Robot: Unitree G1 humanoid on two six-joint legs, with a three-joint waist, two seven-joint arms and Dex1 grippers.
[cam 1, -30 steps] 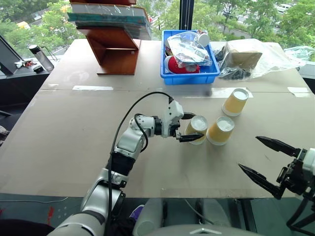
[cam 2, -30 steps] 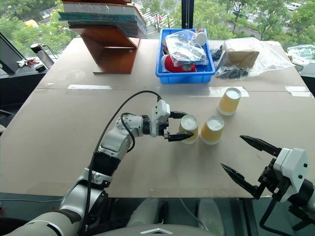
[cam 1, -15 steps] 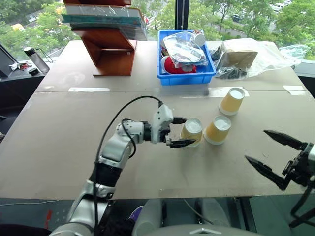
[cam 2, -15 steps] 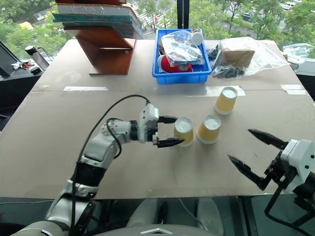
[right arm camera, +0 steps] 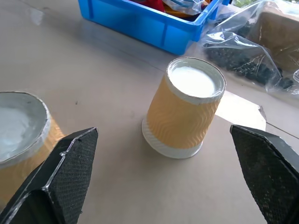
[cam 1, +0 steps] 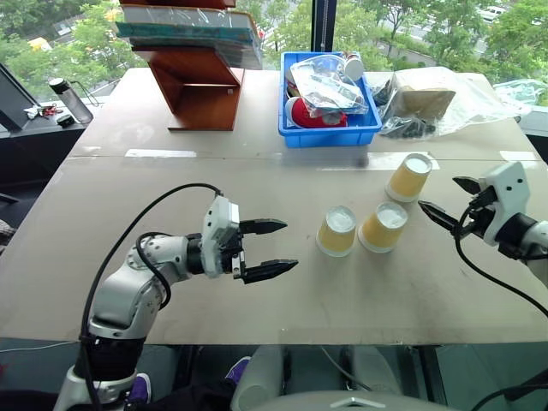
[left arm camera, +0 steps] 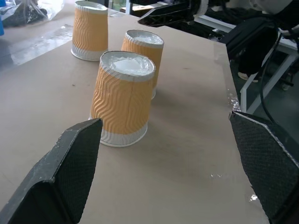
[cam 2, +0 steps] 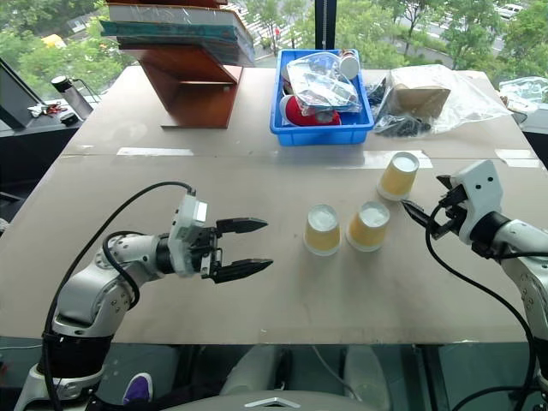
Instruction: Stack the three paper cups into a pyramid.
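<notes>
Three yellow paper cups stand upside down on the table. The left cup [cam 1: 336, 231] and the middle cup [cam 1: 383, 227] sit close side by side; the third cup [cam 1: 408, 177] stands apart behind them to the right. My left gripper [cam 1: 291, 245] is open and empty, level, a short way left of the left cup [left arm camera: 122, 98]. My right gripper [cam 1: 437, 193] is open and empty just right of the third cup [right arm camera: 187, 107], pointing at it without touching. No pyramid stands.
A blue bin [cam 1: 330, 135] of clutter sits at the back centre, a wooden stand [cam 1: 201, 86] with books back left, and a plastic bag with a box [cam 1: 428, 98] back right. A dark bottle [cam 1: 73, 101] stands off the table's left side.
My left gripper has drawn back to the left, away from the left cup that its fingers stood around. My right gripper has come forward from the front edge to beside the third cup.
</notes>
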